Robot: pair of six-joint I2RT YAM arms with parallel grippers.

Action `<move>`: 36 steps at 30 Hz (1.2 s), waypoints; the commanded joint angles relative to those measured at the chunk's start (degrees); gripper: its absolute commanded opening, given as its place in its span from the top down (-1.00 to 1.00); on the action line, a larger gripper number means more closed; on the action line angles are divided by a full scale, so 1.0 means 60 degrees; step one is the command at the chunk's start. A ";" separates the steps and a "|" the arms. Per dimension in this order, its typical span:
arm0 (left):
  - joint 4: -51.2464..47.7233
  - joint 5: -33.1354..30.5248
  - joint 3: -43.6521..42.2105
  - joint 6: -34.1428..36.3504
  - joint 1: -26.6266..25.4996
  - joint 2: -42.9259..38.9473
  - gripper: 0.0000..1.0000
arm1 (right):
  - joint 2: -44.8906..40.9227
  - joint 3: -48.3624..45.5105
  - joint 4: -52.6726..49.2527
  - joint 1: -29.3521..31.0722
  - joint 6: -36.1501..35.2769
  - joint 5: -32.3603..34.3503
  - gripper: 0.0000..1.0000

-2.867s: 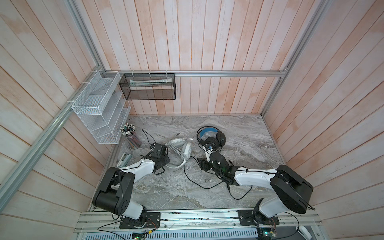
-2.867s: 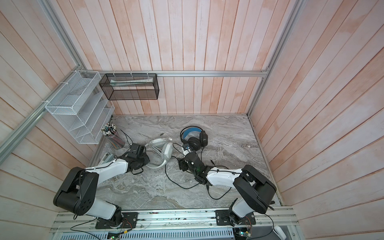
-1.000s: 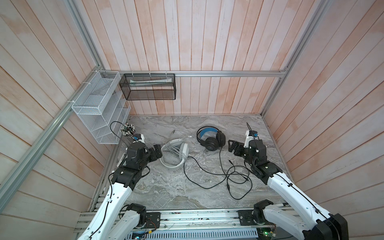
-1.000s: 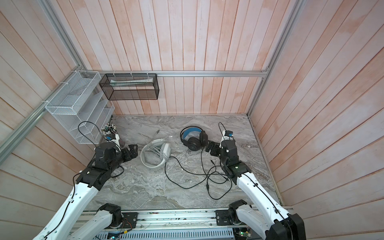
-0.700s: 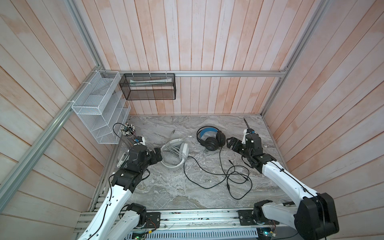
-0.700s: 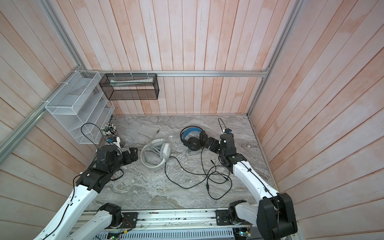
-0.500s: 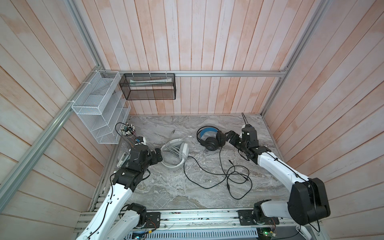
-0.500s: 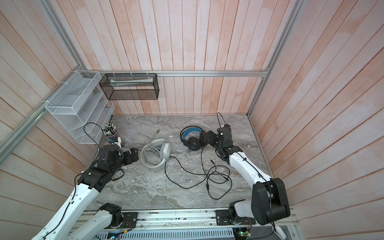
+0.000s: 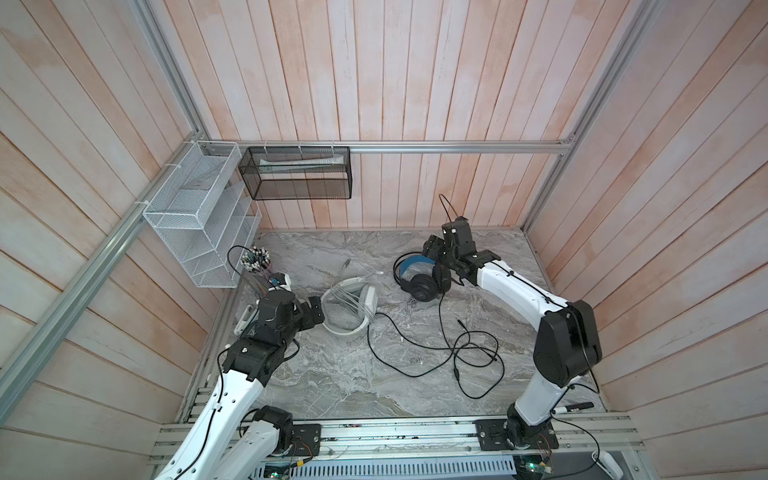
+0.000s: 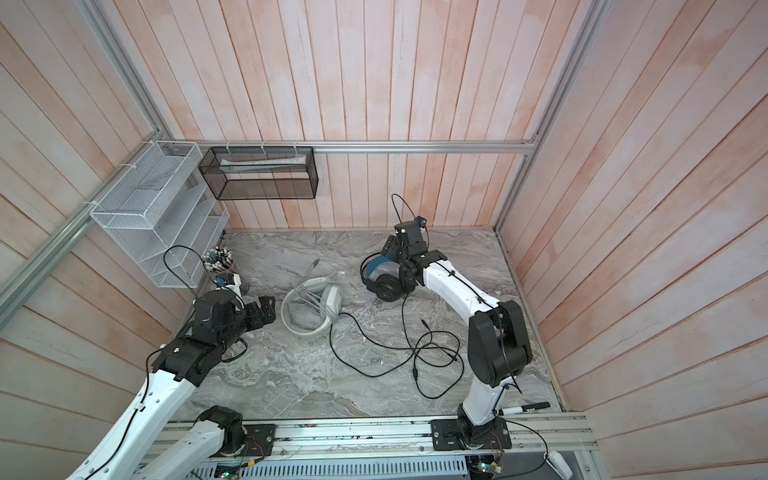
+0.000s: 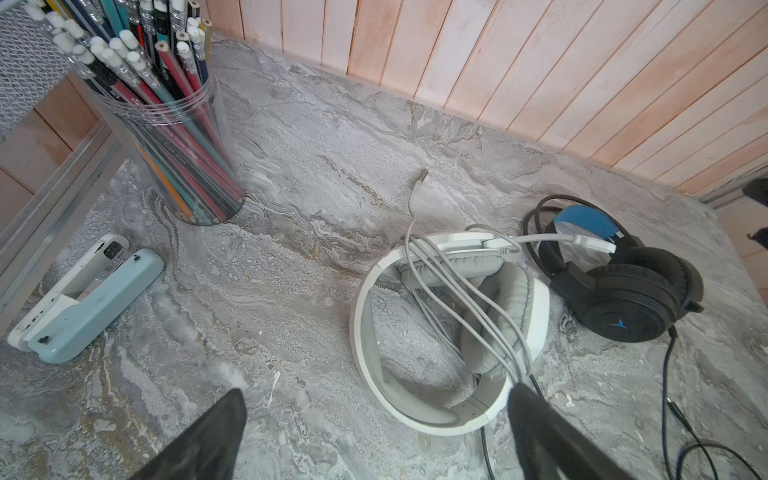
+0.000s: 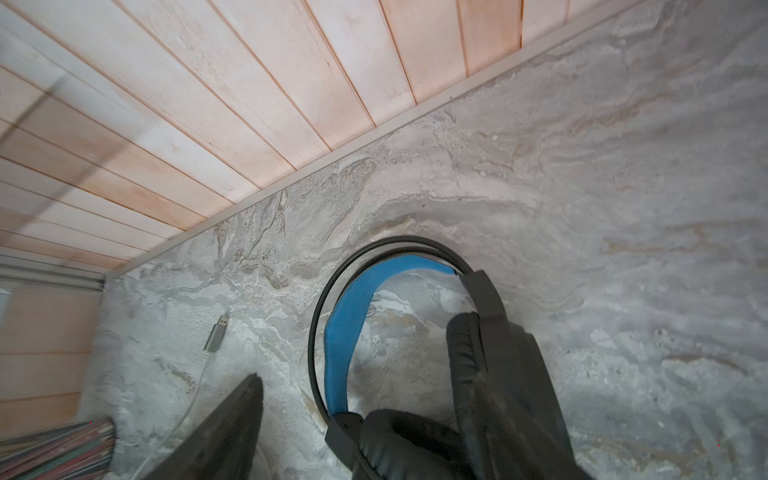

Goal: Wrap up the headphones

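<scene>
right gripper (image 9: 435, 251) jaws apart over black headphones (image 9: 419, 282) toward the table's (image 9: 332, 374) far edge: centre on headband (image 12: 353, 316), then clamp. left gripper (image 9: 316, 316) spread wide beside white headphones (image 9: 349, 303).

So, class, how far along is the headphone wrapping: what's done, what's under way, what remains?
Done, apparently: the white headset has its grey-white cable looped across it, plug end trailing. In hand: the right gripper, jaws open, straddles an ear cup of the black headset; the left gripper hovers open beside the white one. Left: the black cable lies sprawled loose on the table, all unwrapped.
</scene>
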 commanded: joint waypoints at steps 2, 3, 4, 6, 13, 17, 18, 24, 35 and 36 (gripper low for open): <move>0.0141 -0.0045 -0.0071 0.0198 -0.0046 0.0035 -0.97 | 0.1647 0.1982 -0.1770 0.0271 -0.2318 0.0698 -0.58; 0.0162 -0.0029 -0.0072 0.0196 -0.0046 0.0041 -0.97 | 0.2165 0.2762 -0.2291 0.0264 -0.2528 0.0549 -0.55; 0.0167 -0.0029 -0.0082 0.0211 -0.0046 0.0067 -0.97 | 0.2651 0.3435 -0.2811 0.0286 -0.2612 0.0518 -0.52; 0.0149 -0.0029 -0.0066 0.0221 -0.0046 0.0137 -0.97 | 0.3490 0.4616 -0.3509 0.0358 -0.2800 0.0413 -0.52; 0.0136 -0.0058 -0.0079 0.0222 -0.0046 0.0204 -0.97 | 0.5667 0.7489 -0.4907 0.0646 -0.2860 -0.0127 -0.48; 0.0148 -0.0046 -0.0076 0.0242 -0.0046 0.0233 -0.97 | 0.6361 0.8037 -0.5354 0.0789 -0.3124 -0.0119 -0.36; 0.0161 -0.0031 -0.0083 0.0256 -0.0046 0.0247 -0.97 | 0.6380 0.7929 -0.5342 0.0845 -0.3209 -0.0095 -0.35; 0.0195 0.0020 -0.0067 0.0295 -0.0046 0.0399 -0.97 | 0.6525 0.7625 -0.5346 0.1146 -0.3601 0.0239 -0.13; 0.0193 0.0077 -0.0080 0.0313 -0.0044 0.0350 -0.97 | 0.6828 0.7226 -0.5463 0.1157 -0.3526 0.0270 0.05; 0.0192 0.0088 -0.0074 0.0309 -0.0046 0.0344 -0.97 | 0.6771 0.7119 -0.5365 0.1157 -0.3528 0.0266 0.05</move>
